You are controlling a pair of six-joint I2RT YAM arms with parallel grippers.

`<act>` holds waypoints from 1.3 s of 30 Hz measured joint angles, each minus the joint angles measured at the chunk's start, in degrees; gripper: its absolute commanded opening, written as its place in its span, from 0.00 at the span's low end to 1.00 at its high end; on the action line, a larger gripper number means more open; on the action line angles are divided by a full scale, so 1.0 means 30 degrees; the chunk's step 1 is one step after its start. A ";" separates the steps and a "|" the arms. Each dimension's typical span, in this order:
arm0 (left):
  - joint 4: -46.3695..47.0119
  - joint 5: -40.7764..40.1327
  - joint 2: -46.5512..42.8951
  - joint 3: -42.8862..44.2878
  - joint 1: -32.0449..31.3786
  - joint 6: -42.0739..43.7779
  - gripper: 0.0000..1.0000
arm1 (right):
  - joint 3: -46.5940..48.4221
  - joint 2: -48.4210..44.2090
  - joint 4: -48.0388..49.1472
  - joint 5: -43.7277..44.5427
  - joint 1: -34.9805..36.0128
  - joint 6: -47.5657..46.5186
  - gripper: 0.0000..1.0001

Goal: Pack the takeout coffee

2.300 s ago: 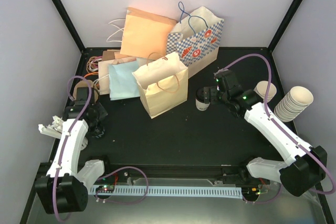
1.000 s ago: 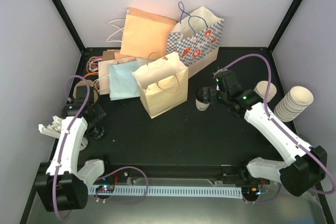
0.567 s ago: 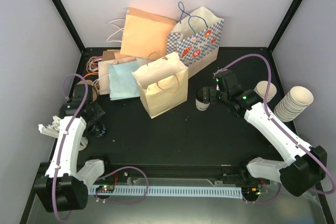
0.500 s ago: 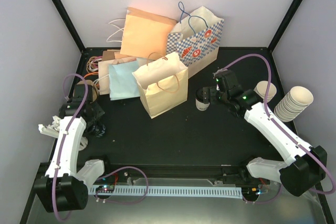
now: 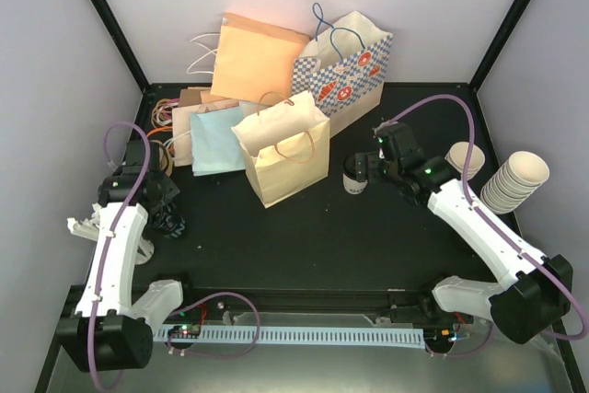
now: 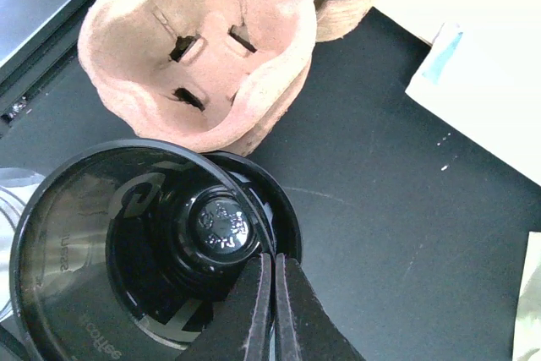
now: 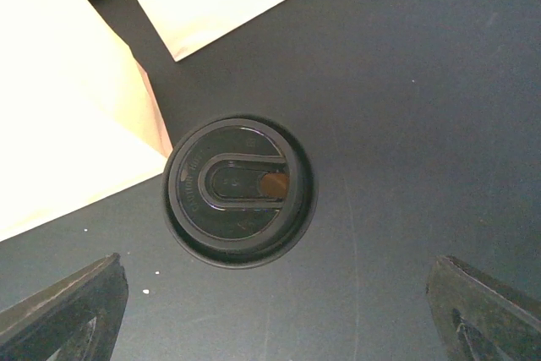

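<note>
Right gripper (image 7: 270,298) is spread wide and empty, poised close to the takeout coffee (image 7: 239,194) without touching it. The cup stands upright on the black table (image 7: 423,82), just beside the open cream bag (image 5: 281,158). This reads as pre-grasp. The next move probably needs fingers either side of the cup, a gentle squeeze, then a lift into that bag. Left gripper (image 6: 272,293) is pinched together at the rim of a black cup (image 6: 144,243); it has it gripped.
</note>
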 measured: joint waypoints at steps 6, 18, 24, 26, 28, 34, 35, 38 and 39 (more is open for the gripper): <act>-0.0699 -0.0736 0.0233 0.0976 -0.0707 -0.0117 0.01 | 0.0000 0.0117 0.0000 -0.0007 0.0000 -0.0007 0.99; -0.2477 -0.1770 0.0306 0.5391 -0.2127 -0.0226 0.02 | 0.0000 0.0160 0.0000 -0.0007 0.0000 -0.0044 0.99; -0.2769 -0.0838 0.0277 0.7257 -0.3628 0.0576 0.02 | 0.0000 0.0204 0.0000 -0.0015 0.0000 -0.0044 0.99; -0.2433 0.0452 0.0058 0.7176 -0.4262 0.1042 0.02 | 0.0000 0.0270 0.0000 -0.0029 0.0000 -0.0044 0.99; -0.1960 0.1603 -0.0350 0.6725 -0.4911 0.1406 0.02 | 0.0000 0.0335 0.0000 -0.0029 0.0000 -0.0044 0.99; -0.0794 0.5617 -0.1260 0.4962 -0.6521 0.3315 0.02 | 0.0000 0.0372 0.0000 -0.0036 0.0000 -0.0044 0.99; -0.0605 0.6462 -0.1253 0.4619 -0.6965 0.3730 0.02 | 0.0000 0.0372 0.0000 -0.0036 0.0000 -0.0051 0.99; -0.0277 0.8342 -0.1005 0.3869 -0.8553 0.4721 0.02 | 0.0000 0.0372 0.0000 -0.0036 0.0000 -0.0044 0.99; -0.0211 0.8830 -0.0903 0.3723 -0.9114 0.5034 0.02 | 0.0000 0.0372 0.0000 -0.0036 0.0000 -0.0044 0.99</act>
